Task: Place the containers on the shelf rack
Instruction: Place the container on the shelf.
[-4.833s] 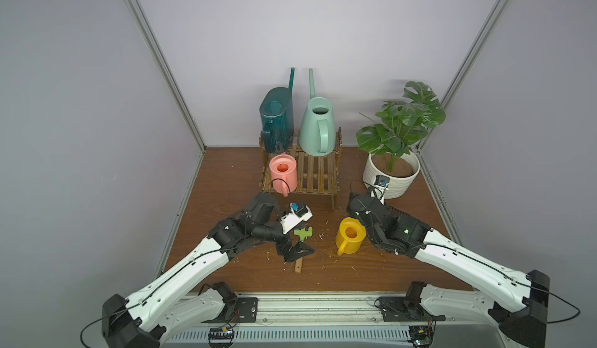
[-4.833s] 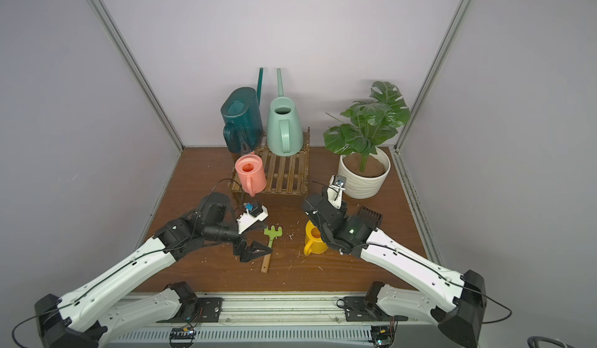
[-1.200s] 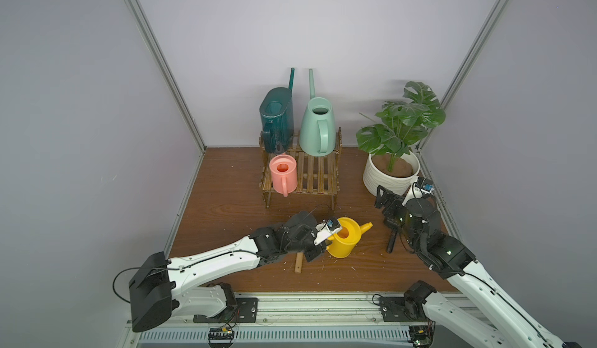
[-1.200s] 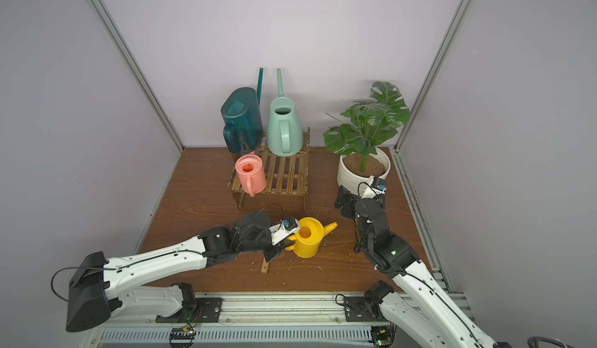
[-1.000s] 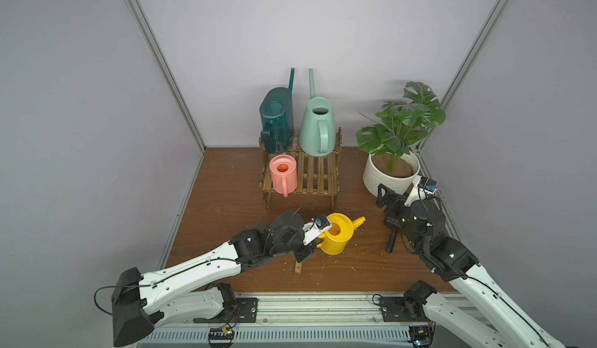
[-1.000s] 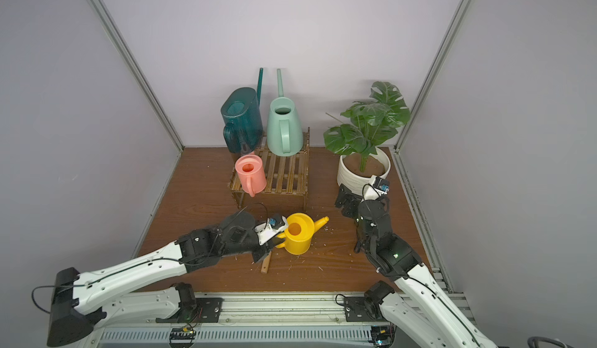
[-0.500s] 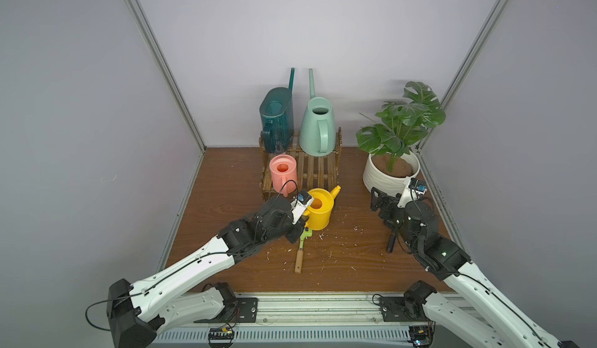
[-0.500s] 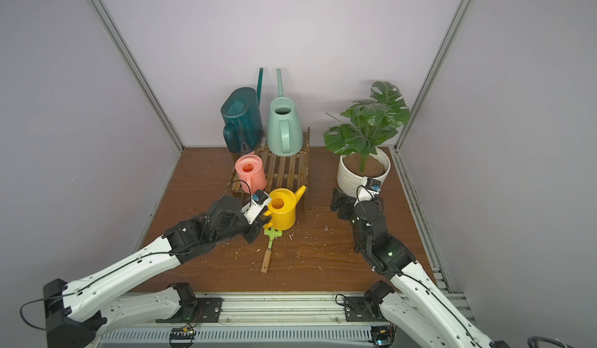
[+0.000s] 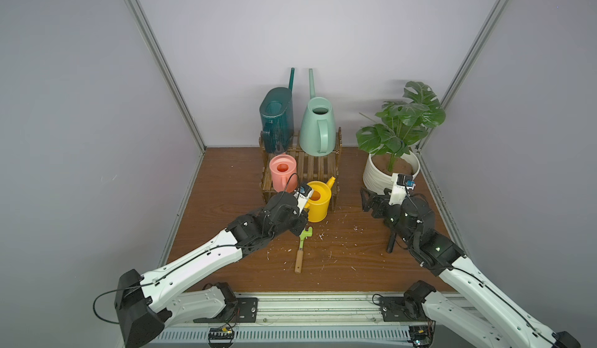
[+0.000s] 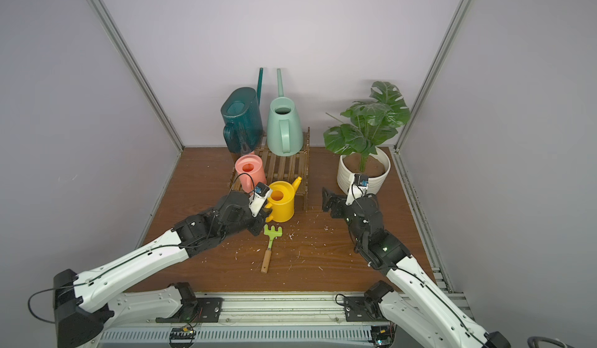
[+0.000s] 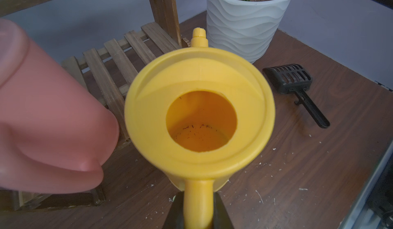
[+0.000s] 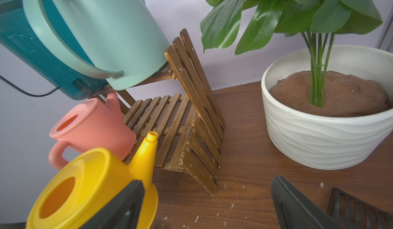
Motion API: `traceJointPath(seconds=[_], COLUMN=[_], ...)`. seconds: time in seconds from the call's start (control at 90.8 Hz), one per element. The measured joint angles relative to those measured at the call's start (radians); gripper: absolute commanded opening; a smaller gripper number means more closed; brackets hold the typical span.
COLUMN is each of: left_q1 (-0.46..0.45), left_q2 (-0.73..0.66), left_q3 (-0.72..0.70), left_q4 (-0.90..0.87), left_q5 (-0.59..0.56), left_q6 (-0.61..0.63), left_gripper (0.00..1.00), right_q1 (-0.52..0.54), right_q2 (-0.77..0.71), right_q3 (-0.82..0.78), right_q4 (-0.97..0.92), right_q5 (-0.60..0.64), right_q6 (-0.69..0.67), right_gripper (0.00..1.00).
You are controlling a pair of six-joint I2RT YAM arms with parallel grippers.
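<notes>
**Last can reaches the rack: my left tool (image 9: 302, 214) carries the yellow can (image 9: 319, 205) to the rack (image 9: 318, 168).**

Top views: a second ago the can hung over the open worktop (image 9: 226, 201). Now it is just beside the pink can (image 9: 282, 177), at the lower tier's front edge and not yet on the slats. The teal can (image 10: 241, 117) and mint can (image 10: 284, 130) stand on the upper tier. Left wrist: my left tool (image 11: 198, 215) is clamped nearly shut on the yellow handle, spout toward the pot (image 11: 244, 26). Right wrist: my right tool (image 12: 207, 181) stays wide open and empty by the scoop (image 12: 350, 206). Three cans are shelved; I judge only a short set-down remains.
</notes>
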Motion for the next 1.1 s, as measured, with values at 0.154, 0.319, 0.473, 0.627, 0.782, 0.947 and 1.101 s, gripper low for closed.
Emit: traceJointPath(seconds=[0.154,0.319,0.473,0.627,0.782,0.947,1.101], left_q1=[0.0,0.0,0.0,0.0,0.0,0.0,0.0], left_q2=[0.012,0.036,0.075,0.113,0.143,0.183,0.225], left_q3=[0.037,0.065,0.079,0.105,0.124,0.144,0.167], left_q4=[0.014,0.023,0.025,0.034,0.042,0.056,0.075], left_q5=[-0.012,-0.03,-0.055,-0.087,-0.118,-0.147,-0.185], left_q6=[-0.017,-0.052,-0.097,-0.124,-0.142,-0.17,-0.183], left_gripper=[0.0,0.0,0.0,0.0,0.0,0.0,0.0], right_q1=[0.0,0.0,0.001,0.003,0.005,0.005,0.005], right_q2=[0.0,0.003,0.037,0.059,0.056,0.05,0.031], right_q3=[0.0,0.0,0.011,0.02,0.02,0.029,0.034], right_q4=[0.014,0.014,0.014,0.015,0.021,0.019,0.014], right_q5=[-0.004,-0.03,-0.1,-0.157,-0.186,-0.19,-0.19], right_q6=[-0.002,-0.019,-0.088,-0.156,-0.199,-0.225,-0.237], right_gripper=[0.95,0.96,0.99,0.99,0.99,0.99,0.99])
